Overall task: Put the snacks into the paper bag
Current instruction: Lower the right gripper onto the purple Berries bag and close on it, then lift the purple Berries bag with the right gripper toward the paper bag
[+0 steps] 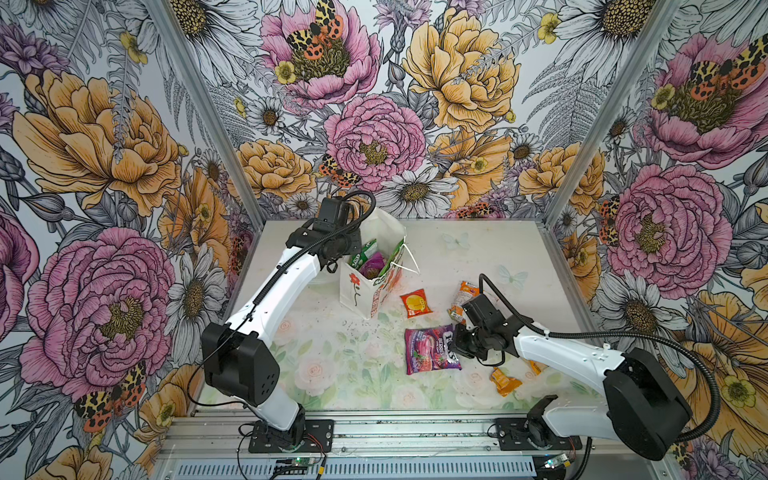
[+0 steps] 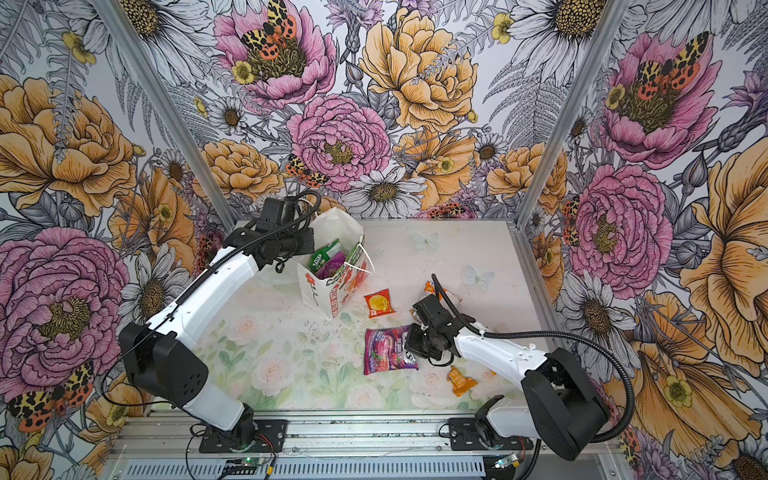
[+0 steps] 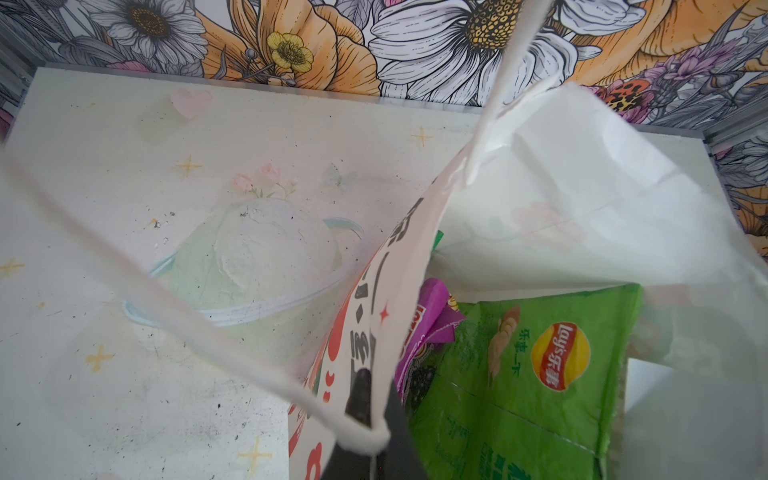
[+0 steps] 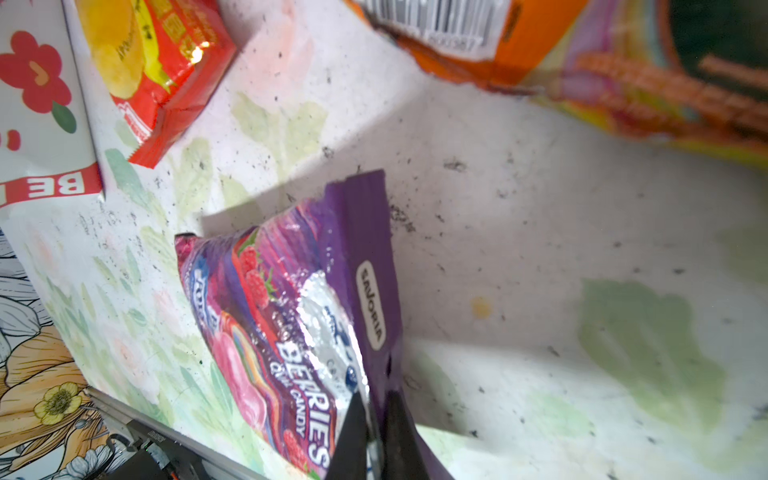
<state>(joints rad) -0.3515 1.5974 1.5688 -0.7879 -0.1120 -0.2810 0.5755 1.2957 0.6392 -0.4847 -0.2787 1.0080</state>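
Our right fingers (image 4: pixel 351 444) pinched the purple FOX'S packet (image 4: pixel 282 316) by its flat seam; we judged it light, crinkly, slippery. Our left fingers (image 3: pixel 399 449) clamped the paper bag (image 3: pixel 582 199) rim.

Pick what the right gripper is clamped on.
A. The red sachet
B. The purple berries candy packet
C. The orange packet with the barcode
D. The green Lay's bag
B: in the right wrist view the right gripper has both dark fingers pinched shut on the edge of the purple berries candy packet. In a top view the gripper sits at that same packet's end.
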